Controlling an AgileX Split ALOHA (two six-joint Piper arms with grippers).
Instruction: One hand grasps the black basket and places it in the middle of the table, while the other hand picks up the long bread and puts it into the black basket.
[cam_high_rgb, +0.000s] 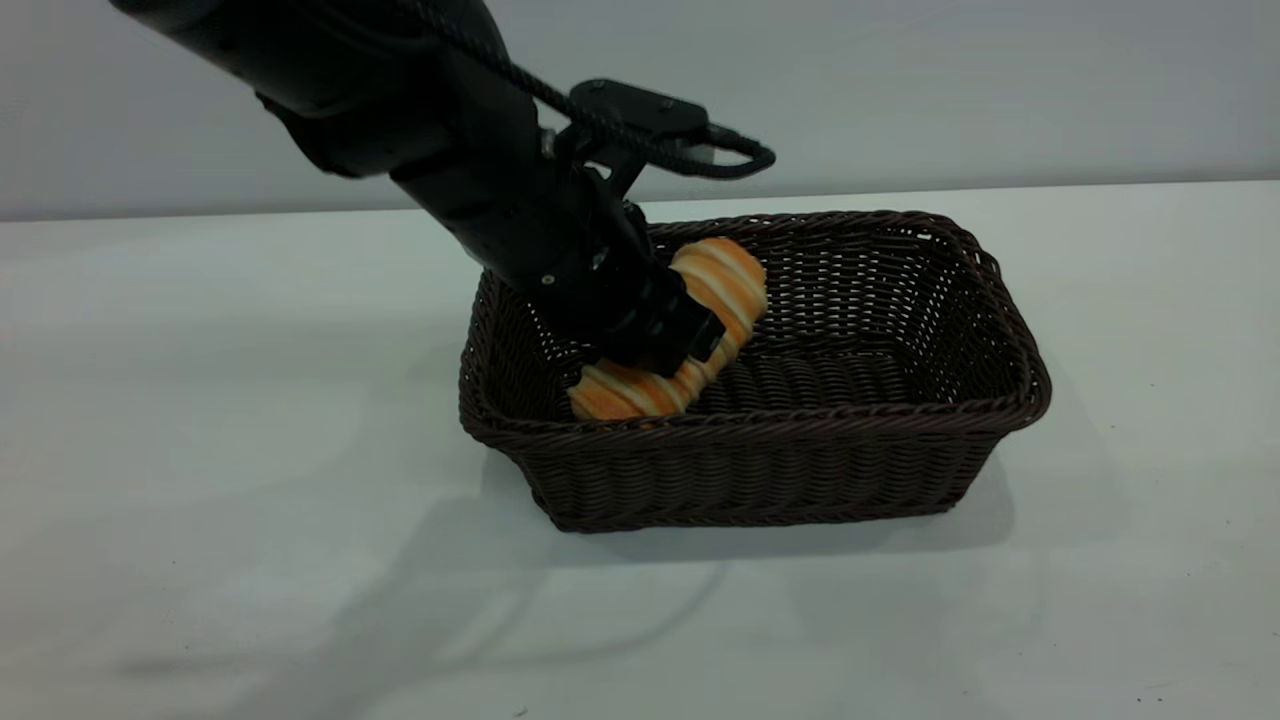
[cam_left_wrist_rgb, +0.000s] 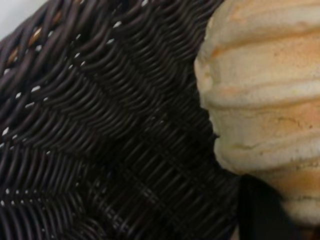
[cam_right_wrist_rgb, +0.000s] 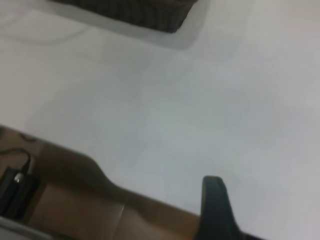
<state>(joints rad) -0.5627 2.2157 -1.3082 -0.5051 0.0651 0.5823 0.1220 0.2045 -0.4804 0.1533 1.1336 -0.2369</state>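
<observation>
The black basket (cam_high_rgb: 905, 418) stands on the white table (cam_high_rgb: 200, 450) near its middle. The long bread (cam_high_rgb: 722, 282) lies tilted inside it, its upper end leaning on the back left wall and its lower end near the front left corner. My left gripper (cam_high_rgb: 655, 345) reaches down into the basket and is opening at the bread's middle. In the left wrist view the bread (cam_left_wrist_rgb: 260, 85) fills one side, with basket weave (cam_left_wrist_rgb: 100, 130) beside it and one dark finger (cam_left_wrist_rgb: 260, 215) against the loaf. My right gripper is out of the exterior view. Its wrist view shows one finger (cam_right_wrist_rgb: 212, 202) over the table's near edge, open and empty.
The basket's right half is free of objects. In the right wrist view a corner of the basket (cam_right_wrist_rgb: 150, 12) sits far off, and beyond the table edge (cam_right_wrist_rgb: 150, 200) there is a brown floor with a black cable and box (cam_right_wrist_rgb: 15, 185).
</observation>
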